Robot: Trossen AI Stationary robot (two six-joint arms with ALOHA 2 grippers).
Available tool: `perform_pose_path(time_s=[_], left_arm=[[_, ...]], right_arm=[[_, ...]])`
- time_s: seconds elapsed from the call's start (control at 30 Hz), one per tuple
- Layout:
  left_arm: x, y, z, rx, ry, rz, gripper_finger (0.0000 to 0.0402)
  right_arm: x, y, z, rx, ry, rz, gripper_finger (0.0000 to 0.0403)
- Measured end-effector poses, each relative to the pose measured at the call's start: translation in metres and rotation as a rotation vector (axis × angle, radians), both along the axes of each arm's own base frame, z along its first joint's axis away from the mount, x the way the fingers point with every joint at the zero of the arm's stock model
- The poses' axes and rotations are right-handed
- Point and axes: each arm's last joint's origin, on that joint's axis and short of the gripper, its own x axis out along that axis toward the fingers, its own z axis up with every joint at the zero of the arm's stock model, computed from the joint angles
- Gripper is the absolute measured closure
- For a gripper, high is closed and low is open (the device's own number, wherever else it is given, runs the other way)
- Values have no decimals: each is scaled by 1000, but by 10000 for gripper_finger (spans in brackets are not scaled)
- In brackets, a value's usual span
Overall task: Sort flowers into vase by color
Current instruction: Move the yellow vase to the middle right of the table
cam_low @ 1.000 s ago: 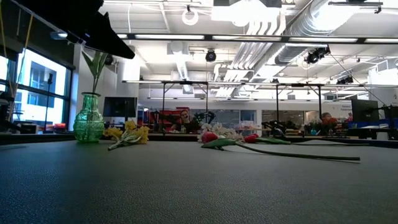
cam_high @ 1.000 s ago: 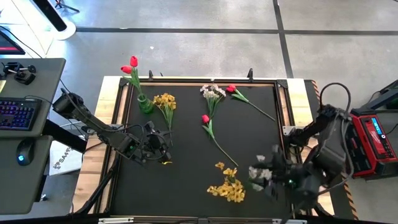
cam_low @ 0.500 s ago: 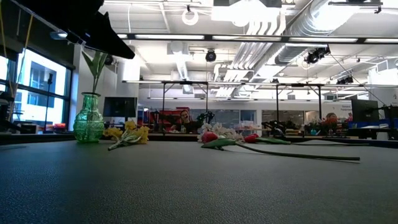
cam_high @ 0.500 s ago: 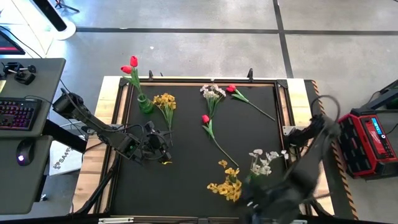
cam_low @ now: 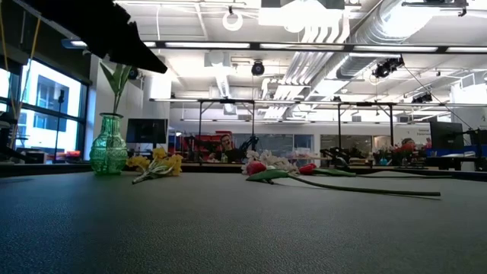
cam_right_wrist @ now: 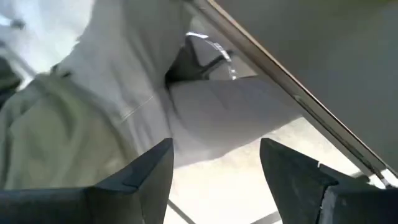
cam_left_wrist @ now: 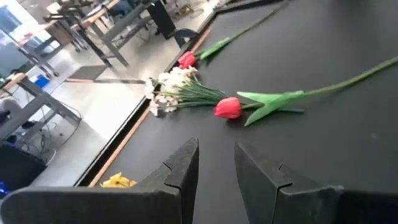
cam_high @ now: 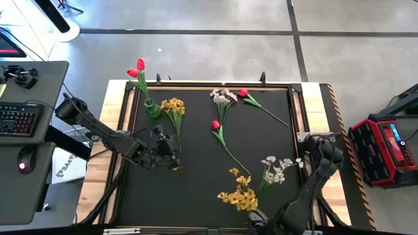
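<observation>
The green vase point(cam_high: 152, 109) at the upper left of the surface point(cam_high: 196, 170) holds 2 red tulips point(cam_high: 138, 66); other flowers lie loose, unsorted. The left pincer point(cam_high: 171, 151) hovers left of centre, slightly parted and empty, probably lining up a pick. The right pincer point(cam_right_wrist: 214, 171), at the bottom edge, gapes empty.

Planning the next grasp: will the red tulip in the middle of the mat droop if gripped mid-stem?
Probably some: the red tulip has a long, thin stem with the bloom at one end, so that end may sag. It looks light. Lying flat with a leaf spread sideways, it should slide rather than roll.
</observation>
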Motion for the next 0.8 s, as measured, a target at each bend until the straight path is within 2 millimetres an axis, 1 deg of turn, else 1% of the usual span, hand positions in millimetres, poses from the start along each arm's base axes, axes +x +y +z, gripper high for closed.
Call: perform_pose_path(time_s=[0.07, 0.1, 0.17, 0.27, 0.33, 0.4, 0.43, 0.47, 0.5, 0.6, 0.7, 0.8], left_arm=[[3, 3, 0, 2, 26, -16, 312], [4, 5, 0, 4, 39, -23, 312], [5, 8, 0, 11, 58, -26, 312], [6, 12, 0, 14, 60, -11, 312], [7, 13, 0, 13, 60, -6, 312], [7, 14, 0, 10, 58, -1, 312], [7, 14, 0, 9, 57, -1, 312], [7, 14, 0, 8, 57, -1, 312], [7, 14, 0, 7, 57, -1, 312], [7, 13, 0, -1, 48, 2, 312], [7, 13, 0, -21, 28, 11, 312], [7, 13, 0, -45, 11, 19, 312]], right_arm=[[-2, 6, -7, -20, 1, -25, 179], [-5, 9, -9, -39, -27, -39, 179], [-15, 15, -8, -109, -133, -83, 179], [-38, 25, -6, -214, -290, -185, 179], [-51, 31, -7, -249, -376, -266, 179], [-60, 36, -10, -300, -525, -350, 179], [-62, 38, -13, -335, -592, -365, 179], [-65, 40, -17, -371, -618, -345, 179], [-68, 40, -20, -412, -604, -298, 179], [-73, 35, -24, -486, -468, -160, 179], [-70, 25, -27, -585, -352, -3, 179], [-68, 13, -28, -686, -259, 101, 179]])
